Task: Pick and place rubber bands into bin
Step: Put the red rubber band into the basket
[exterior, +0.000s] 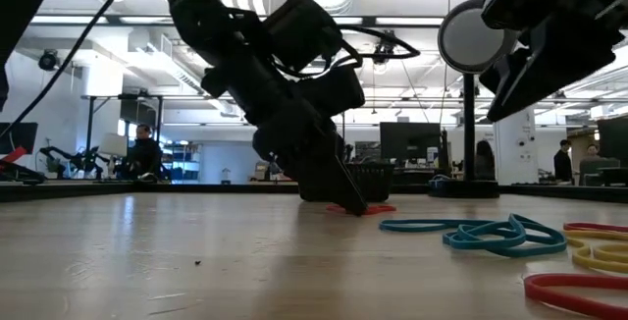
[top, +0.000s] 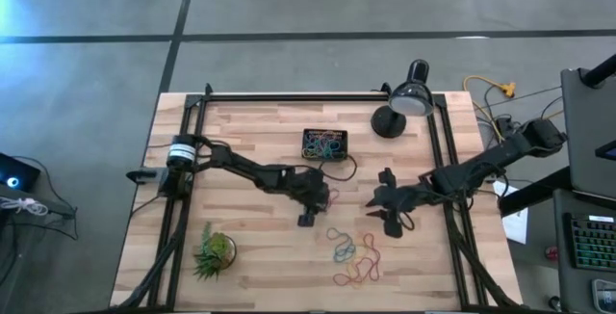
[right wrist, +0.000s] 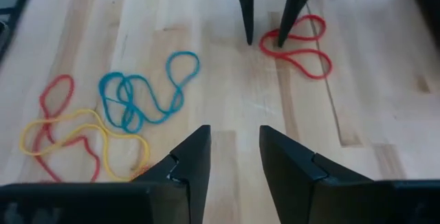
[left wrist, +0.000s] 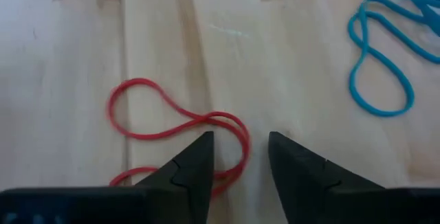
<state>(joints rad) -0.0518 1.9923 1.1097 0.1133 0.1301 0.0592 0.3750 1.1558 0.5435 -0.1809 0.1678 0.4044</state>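
The red rubber band (left wrist: 148,117) lies flat on the wood as a twisted figure-eight, near the table's middle. My left gripper (left wrist: 239,141) is open and points down at the band's end, with its fingertips low at the table (exterior: 353,202). The right wrist view shows this gripper (right wrist: 265,38) beside the red band (right wrist: 306,49). Blue bands (right wrist: 137,100), a yellow band (right wrist: 75,131) and more red ones lie loose toward the near edge (top: 346,251). My right gripper (right wrist: 230,141) is open and hovers above the table (top: 390,220). The black bin (top: 324,143) holds several bands. My left gripper comes from above, slanting down, with open fingers. One fingertip (right wrist: 280,40) stands at the end loop of the red band (right wrist: 269,47), and that strand (left wrist: 237,159) runs under the finger. The band lies flat and slack on the table; whether the tip presses it, I cannot tell.
A black desk lamp (top: 404,107) stands at the far right and a spiky green plant (top: 214,251) at the near left. A dark cord (top: 346,165) loops by the bin. Bare wood lies on the table's left half.
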